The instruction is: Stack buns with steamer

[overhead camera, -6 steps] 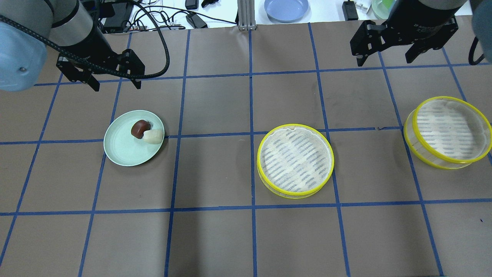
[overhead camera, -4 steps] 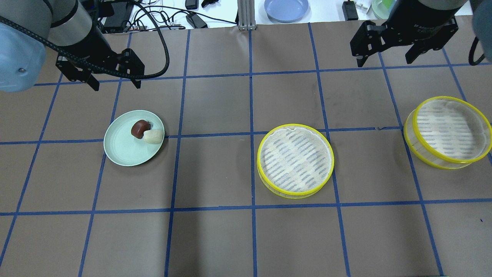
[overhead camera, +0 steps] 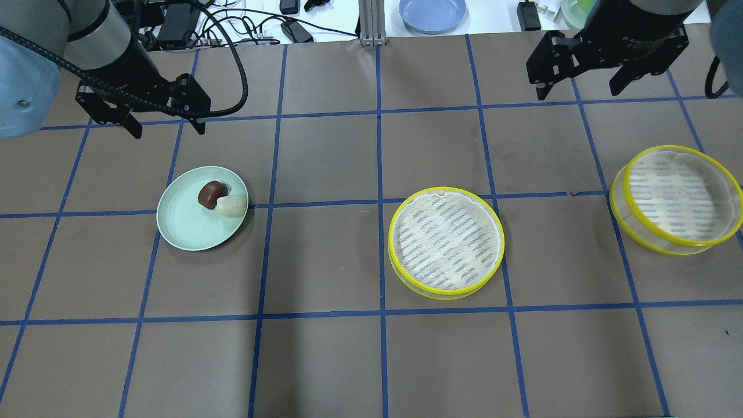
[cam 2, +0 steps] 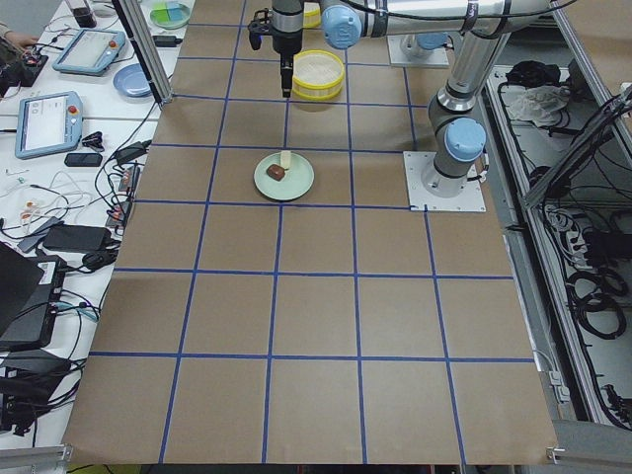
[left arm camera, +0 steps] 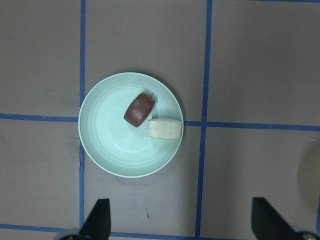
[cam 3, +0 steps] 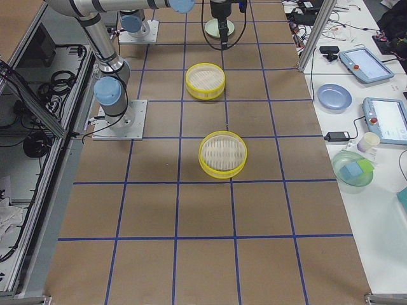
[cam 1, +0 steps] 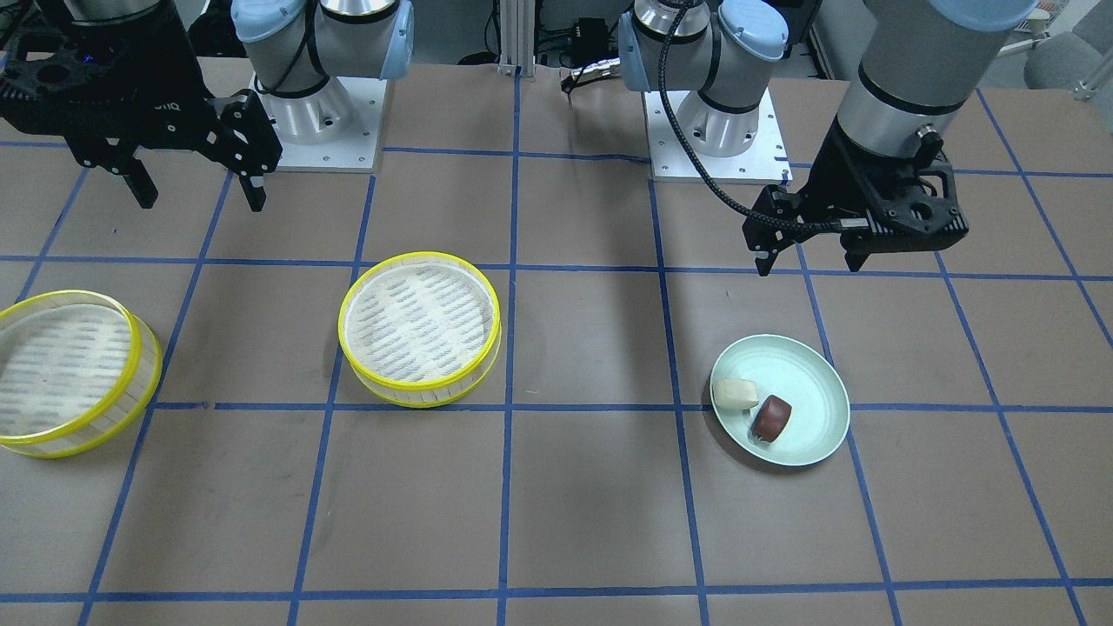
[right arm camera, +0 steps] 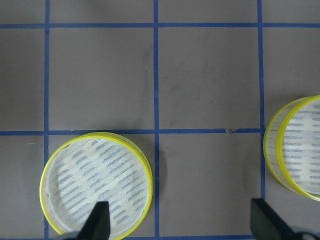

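Observation:
The dark reddish-brown bun (overhead camera: 211, 193) and the cream-white bun (overhead camera: 232, 206) lie touching on a pale green plate (overhead camera: 183, 229) at the left. They also show in the left wrist view, brown (left arm camera: 139, 110) and cream (left arm camera: 165, 129). One steamer tray (overhead camera: 446, 241) stands at the table's middle and the other (overhead camera: 679, 197) at the right edge; both are empty. My left gripper (overhead camera: 168, 129) is open and empty, high and beyond the plate. My right gripper (overhead camera: 579, 93) is open and empty, high above the table beyond and between the two trays.
A blue plate (overhead camera: 432, 13), cables (overhead camera: 232, 23) and an aluminium post (overhead camera: 371, 23) lie past the table's far edge. The arm bases (cam 1: 317, 113) (cam 1: 713, 122) stand on the robot's side. Blue tape lines grid the brown table.
My left gripper has shifted a little to the left and away from the plate in the overhead view. The right gripper, buns and trays have barely moved.

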You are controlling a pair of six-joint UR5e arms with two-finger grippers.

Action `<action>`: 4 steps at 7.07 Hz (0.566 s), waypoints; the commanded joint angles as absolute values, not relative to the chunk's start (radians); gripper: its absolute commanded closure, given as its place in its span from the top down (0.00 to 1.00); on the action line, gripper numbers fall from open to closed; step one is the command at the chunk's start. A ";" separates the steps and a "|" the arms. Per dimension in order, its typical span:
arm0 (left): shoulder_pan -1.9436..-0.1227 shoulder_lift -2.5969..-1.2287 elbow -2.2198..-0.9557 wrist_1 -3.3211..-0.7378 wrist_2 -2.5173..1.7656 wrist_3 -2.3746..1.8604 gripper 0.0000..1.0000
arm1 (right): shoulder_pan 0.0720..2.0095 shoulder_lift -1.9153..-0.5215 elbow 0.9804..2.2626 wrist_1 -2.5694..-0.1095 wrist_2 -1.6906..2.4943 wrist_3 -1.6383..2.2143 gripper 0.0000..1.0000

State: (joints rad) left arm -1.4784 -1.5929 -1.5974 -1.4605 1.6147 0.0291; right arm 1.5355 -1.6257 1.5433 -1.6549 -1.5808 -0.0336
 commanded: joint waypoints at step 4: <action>-1.443 -1.751 -1.695 -1.359 1.608 -0.364 1.00 | 1.537 -1.602 1.548 -1.663 -1.463 -0.046 1.00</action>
